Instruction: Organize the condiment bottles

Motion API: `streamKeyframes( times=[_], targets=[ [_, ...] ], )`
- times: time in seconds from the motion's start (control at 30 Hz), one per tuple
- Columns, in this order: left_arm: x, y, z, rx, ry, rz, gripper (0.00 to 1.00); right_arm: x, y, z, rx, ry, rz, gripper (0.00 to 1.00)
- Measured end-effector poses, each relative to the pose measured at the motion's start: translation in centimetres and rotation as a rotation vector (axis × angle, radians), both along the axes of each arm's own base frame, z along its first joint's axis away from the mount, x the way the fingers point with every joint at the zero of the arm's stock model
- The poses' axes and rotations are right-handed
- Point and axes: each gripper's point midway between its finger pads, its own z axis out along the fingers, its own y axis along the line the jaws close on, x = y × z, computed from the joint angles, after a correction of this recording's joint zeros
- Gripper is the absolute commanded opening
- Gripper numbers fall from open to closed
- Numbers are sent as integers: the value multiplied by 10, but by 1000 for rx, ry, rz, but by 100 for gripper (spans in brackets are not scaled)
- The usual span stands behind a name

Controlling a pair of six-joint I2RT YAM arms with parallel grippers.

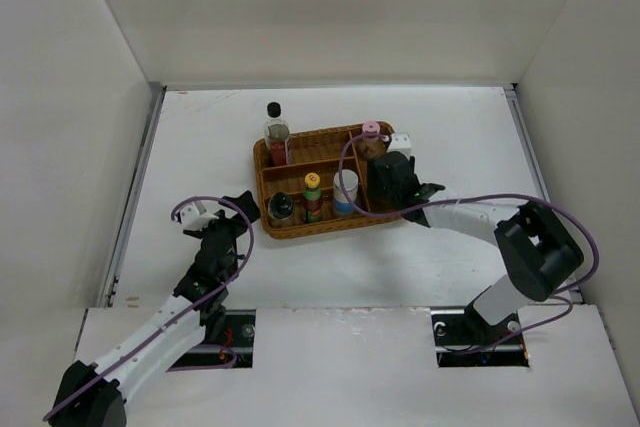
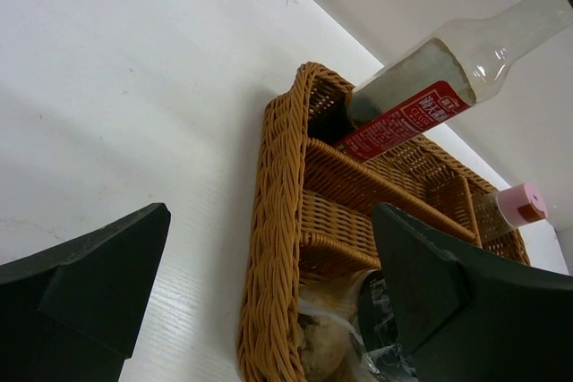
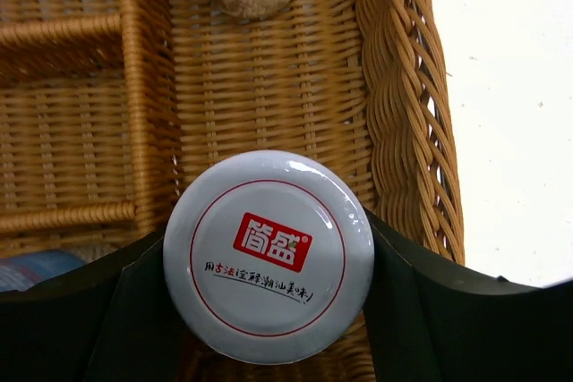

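Note:
My right gripper (image 1: 396, 179) hangs over the right compartment of the brown wicker tray (image 1: 261, 185). It is shut on the squat pale-lidded jar (image 3: 269, 252), with a finger pressed on each side of the lid. The arm hides that jar in the top view. The pink-capped bottle (image 1: 371, 135) stands just behind it. The tall clear black-capped bottle (image 1: 275, 133) is in the back-left compartment. The short black-capped jar (image 1: 281, 208), the dark green-yellow-capped bottle (image 1: 313, 196) and the blue-labelled white-capped bottle (image 1: 345, 191) stand in the front row. My left gripper (image 1: 226, 223) is open and empty above the table, left of the tray.
White walls close off the table on the left, back and right. In the left wrist view the tray's left wall (image 2: 273, 248) lies between my open fingers, with the short jar (image 2: 375, 314) just inside it. The tray's right rim (image 3: 403, 87) runs close beside the held jar.

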Motion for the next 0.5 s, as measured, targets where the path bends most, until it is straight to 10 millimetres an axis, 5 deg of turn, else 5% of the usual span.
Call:
streamKeyframes(
  times=[0.17, 0.33, 0.5],
  targets=[
    [0, 1, 0, 1, 1, 5, 100, 7, 6, 11, 48, -46, -13, 100],
    [1, 3, -1, 2, 3, 11, 100, 6, 3, 49, 104, -128, -26, 100],
    [1, 7, -1, 3, 5, 25, 100, 0, -31, 124, 211, -304, -107, 100]
  ],
)
